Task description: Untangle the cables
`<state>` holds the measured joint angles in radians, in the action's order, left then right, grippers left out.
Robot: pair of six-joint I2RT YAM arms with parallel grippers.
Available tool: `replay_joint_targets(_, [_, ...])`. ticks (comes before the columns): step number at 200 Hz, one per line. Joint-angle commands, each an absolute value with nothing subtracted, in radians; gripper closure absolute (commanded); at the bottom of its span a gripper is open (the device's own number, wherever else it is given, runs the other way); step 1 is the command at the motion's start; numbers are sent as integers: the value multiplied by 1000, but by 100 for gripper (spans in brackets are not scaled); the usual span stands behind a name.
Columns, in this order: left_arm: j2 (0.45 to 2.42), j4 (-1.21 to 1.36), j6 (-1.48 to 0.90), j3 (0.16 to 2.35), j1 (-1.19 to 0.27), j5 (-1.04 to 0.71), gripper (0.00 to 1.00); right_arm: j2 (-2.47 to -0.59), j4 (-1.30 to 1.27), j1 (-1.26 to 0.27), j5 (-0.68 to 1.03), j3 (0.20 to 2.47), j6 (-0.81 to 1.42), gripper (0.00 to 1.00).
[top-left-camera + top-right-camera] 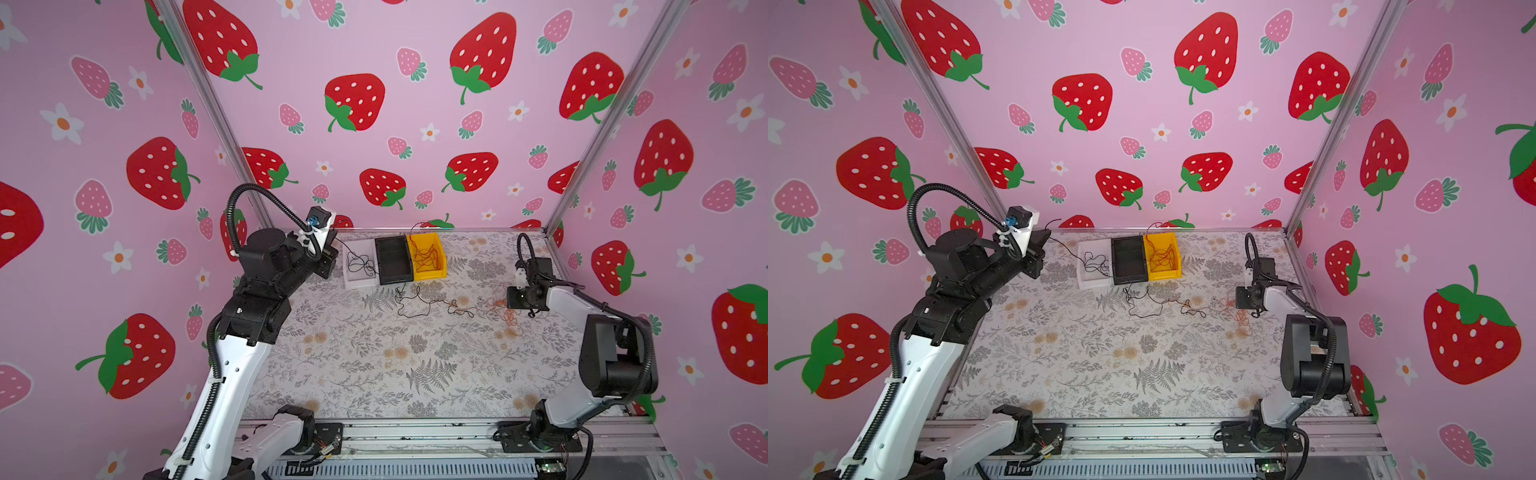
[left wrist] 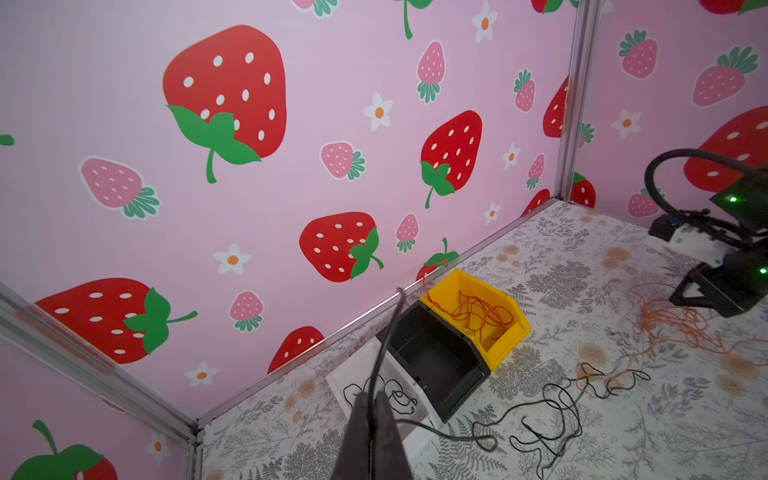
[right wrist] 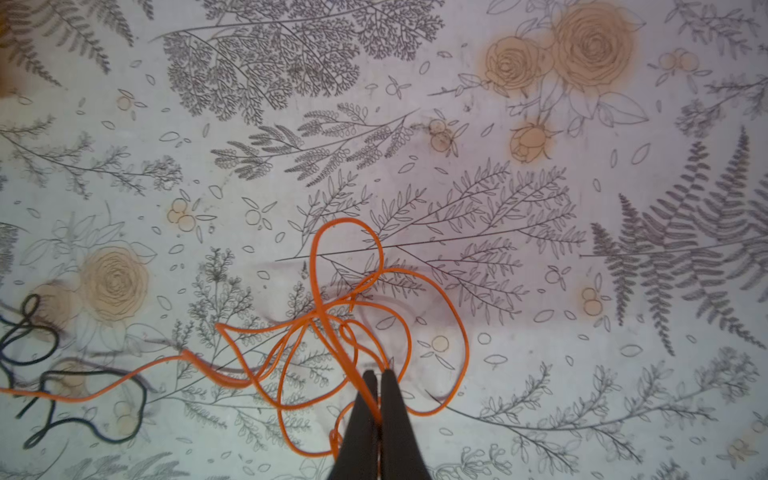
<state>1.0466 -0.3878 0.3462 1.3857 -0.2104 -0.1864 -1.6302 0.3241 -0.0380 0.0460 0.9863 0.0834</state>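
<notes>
My left gripper [image 2: 371,397] is raised near the back left, beside the bins, and is shut on a thin black cable [image 2: 380,353]. One end of that cable sticks up past the fingers. The rest trails down to a black tangle [image 1: 415,305] on the table. More black cable lies coiled in the white bin [image 1: 359,266]. A red cable [image 1: 426,255] is bundled in the yellow bin [image 1: 440,253]. My right gripper [image 3: 376,374] is low over the table at the right and is shut on a looping orange cable [image 3: 314,266], which crosses the black tangle.
A black bin [image 1: 392,259] stands between the white and yellow bins along the back wall. The floral table cover [image 1: 374,365] reaches to the metal rail at the front. Pink strawberry walls close in three sides. Both arm bases sit on the front rail.
</notes>
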Motion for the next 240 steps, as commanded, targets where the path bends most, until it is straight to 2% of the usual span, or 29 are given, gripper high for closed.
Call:
replay_joint_targets(1, [1055, -408, 383, 1455, -197, -149, 100, -1657, 368, -14, -10, 992, 81, 100])
replay_joint_targets(57, [1048, -387, 397, 1466, -138, -105, 100, -1738, 371, 38, -33, 1066, 73, 100])
replay_joint_targets(114, [1054, -387, 381, 1473, -135, -175, 100, -1813, 377, 46, 12, 1144, 80, 98])
replay_joint_targets(137, [1055, -385, 360, 1478, -135, -226, 100, -1776, 370, 43, 42, 1150, 82, 88])
replay_joint_targets(154, [1058, -382, 339, 1481, -135, -286, 100, -1708, 365, 27, 57, 1134, 78, 69])
replay_joint_targets(183, [1065, -362, 283, 1481, -148, -387, 100, -1573, 371, -38, 59, 1116, 59, 52])
replay_joint_targets(203, [1077, -348, 257, 1481, -173, -423, 100, -1494, 361, -97, 77, 1102, 34, 49])
replay_joint_targets(212, [1084, -344, 253, 1486, -192, -432, 100, -1457, 346, -128, 95, 1089, 20, 43])
replay_joint_targets(240, [1101, -345, 260, 1508, -257, -433, 100, -1379, 299, -262, 166, 1037, -19, 40])
